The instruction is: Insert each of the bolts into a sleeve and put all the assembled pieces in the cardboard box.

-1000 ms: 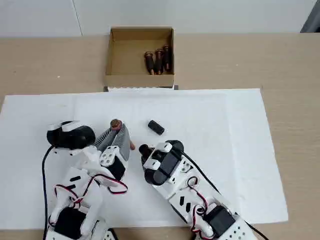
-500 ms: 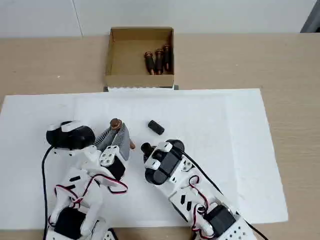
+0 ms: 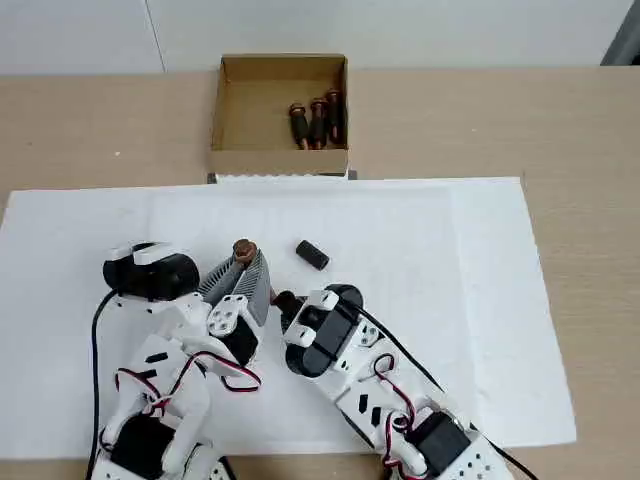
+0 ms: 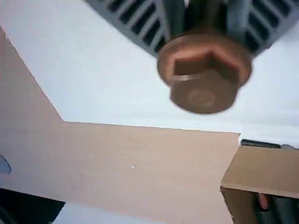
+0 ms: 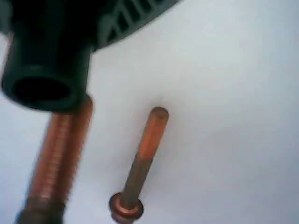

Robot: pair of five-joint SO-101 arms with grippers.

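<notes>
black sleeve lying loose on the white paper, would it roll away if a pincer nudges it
The sleeve lies on its side as a short cylinder, so a sideways nudge would probably roll it over the flat paper. It looks rigid and small, so likely light.

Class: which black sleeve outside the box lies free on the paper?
The short black cylindrical sleeve alone on the white paper; the other sleeve is in the right gripper.

Ribbed grey plastic, my left fingers (image 4: 131, 18); dull-sheened copper-coloured metal hex bolt (image 4: 204, 74); matt black plastic tube sleeve (image 5: 44, 70); smooth white paper sheet (image 3: 430, 260).
</notes>
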